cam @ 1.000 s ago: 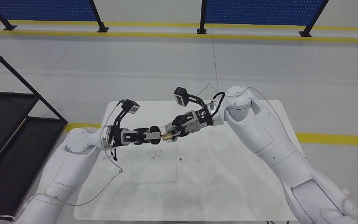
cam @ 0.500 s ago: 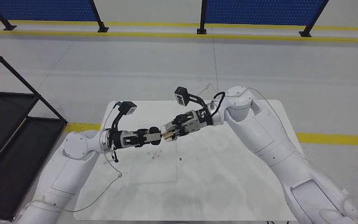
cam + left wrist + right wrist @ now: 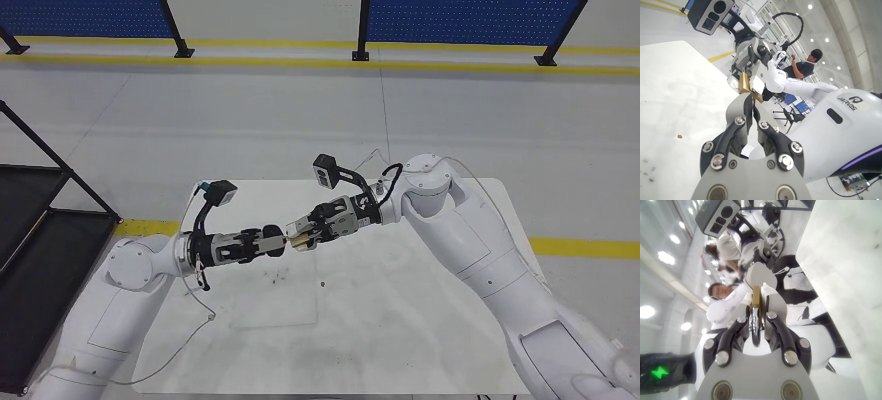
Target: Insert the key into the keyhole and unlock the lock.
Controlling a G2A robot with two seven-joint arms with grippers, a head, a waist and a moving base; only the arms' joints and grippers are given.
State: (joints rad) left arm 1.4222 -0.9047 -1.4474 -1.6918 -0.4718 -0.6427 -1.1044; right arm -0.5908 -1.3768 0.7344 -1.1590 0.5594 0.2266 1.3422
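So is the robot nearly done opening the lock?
About halfway, I'd say. Done: the right arm's jaws grip the brass lock up off the table, and the left arm's jaws are shut on what looks like the key. In hand: the key is right at the lock's bottom end. Left: I can't tell if it's fully in, and the silver shackle doesn't look popped open, so turning probably remains.

A white table [image 3: 400, 320] lies under me, a small brown crumb [image 3: 679, 136] on it. To my left stands a black rack [image 3: 40, 240]; blue barriers [image 3: 460, 20] line the far floor.
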